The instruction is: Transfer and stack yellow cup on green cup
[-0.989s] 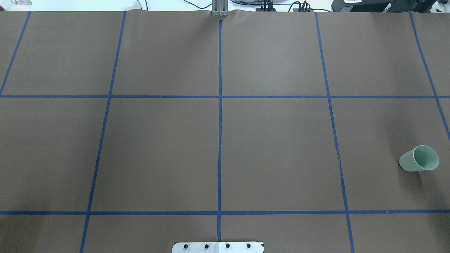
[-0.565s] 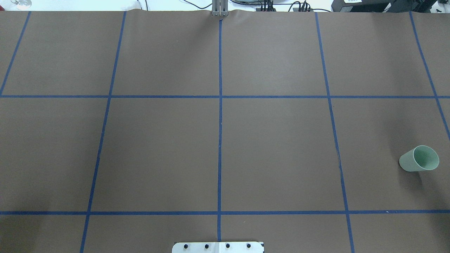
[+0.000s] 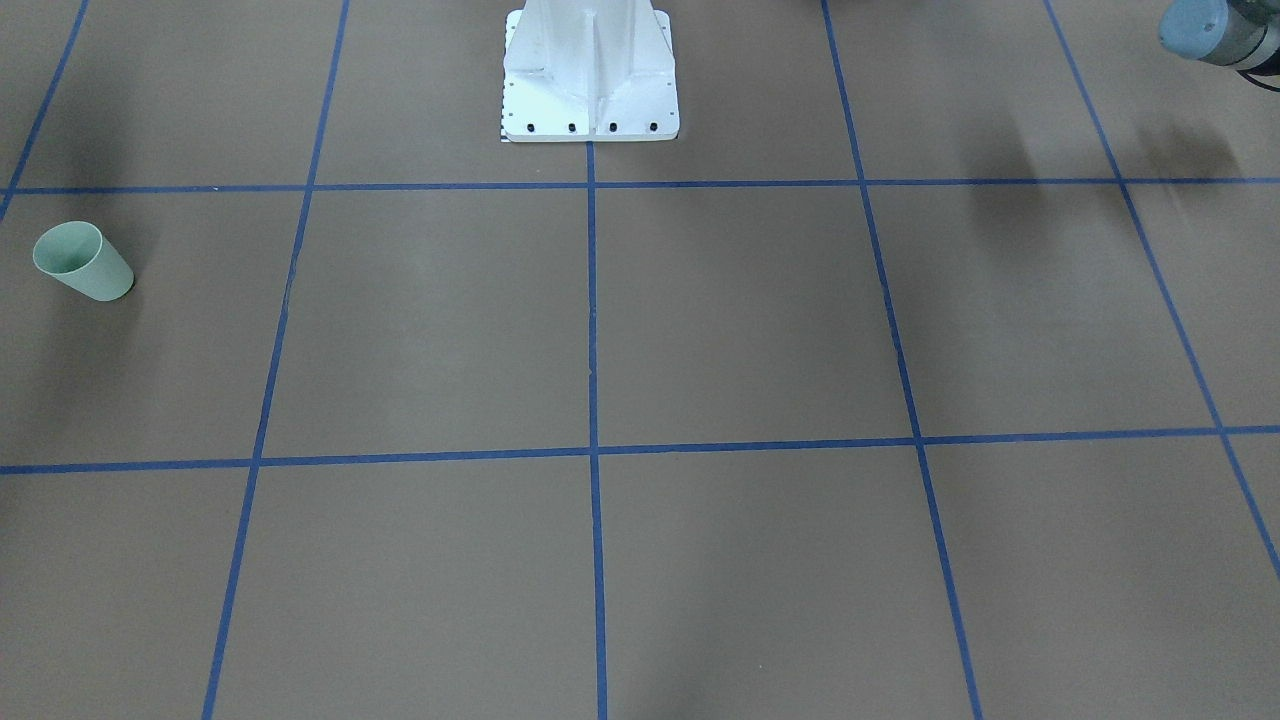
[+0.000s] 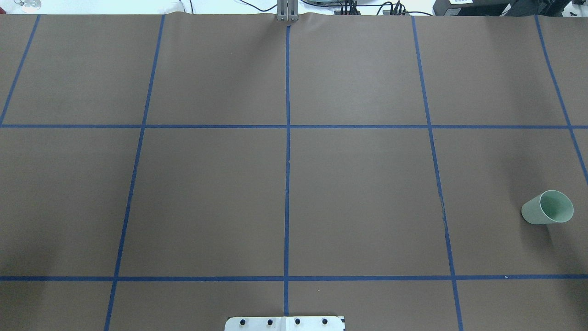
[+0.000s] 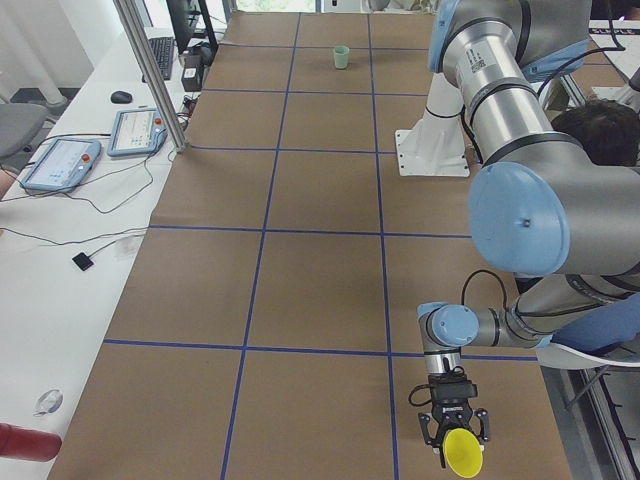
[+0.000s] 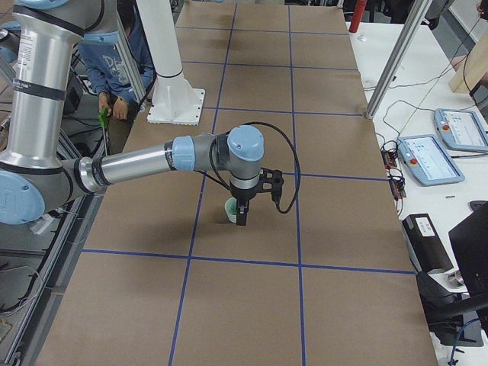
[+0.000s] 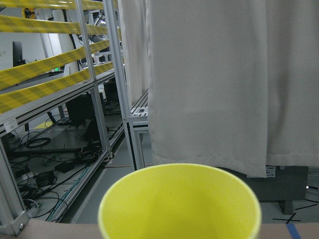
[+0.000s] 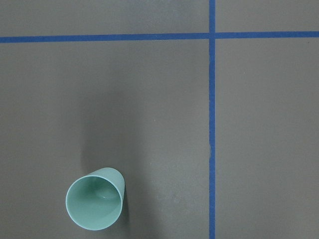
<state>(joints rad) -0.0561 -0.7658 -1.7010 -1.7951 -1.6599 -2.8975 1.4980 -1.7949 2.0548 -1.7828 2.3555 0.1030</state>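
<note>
As the left arm [image 5: 520, 200] folds down from its big blue-capped elbow and runs low over the near end of the table [image 5: 300, 280], the left gripper [image 5: 455, 438] points toward the table's left end with the yellow cup [image 5: 463, 455] at its tip and dark fingers [image 5: 428, 428] on either side of the cup. That side view is the only one to show the gripper, which is clamped on the cup. From the left wrist camera the yellow cup [image 7: 179, 204] fills the bottom of the picture, cut off by the lower edge, with no finger in sight and white curtains [image 7: 219, 79] and aluminium framing [image 7: 114, 64] behind it. The right arm [image 6: 130, 164] reaches out level over the brown table, wrist bent so the right gripper [image 6: 241, 219] points straight down, just beside the green cup [image 6: 229, 210] as seen from the table's end. It is well above the cup and its fingers are wide open. The green cup [image 4: 549, 208] stands upright, mouth up, alone in a blue-taped square [image 4: 505, 161] at the robot's right, well apart from the yellow cup at the opposite end. The right wrist camera looks straight down into the green cup [image 8: 94, 205]. Of the arms, the front-facing view catches only a grey-blue joint [image 3: 1215, 30], cut off at its top corner
</note>
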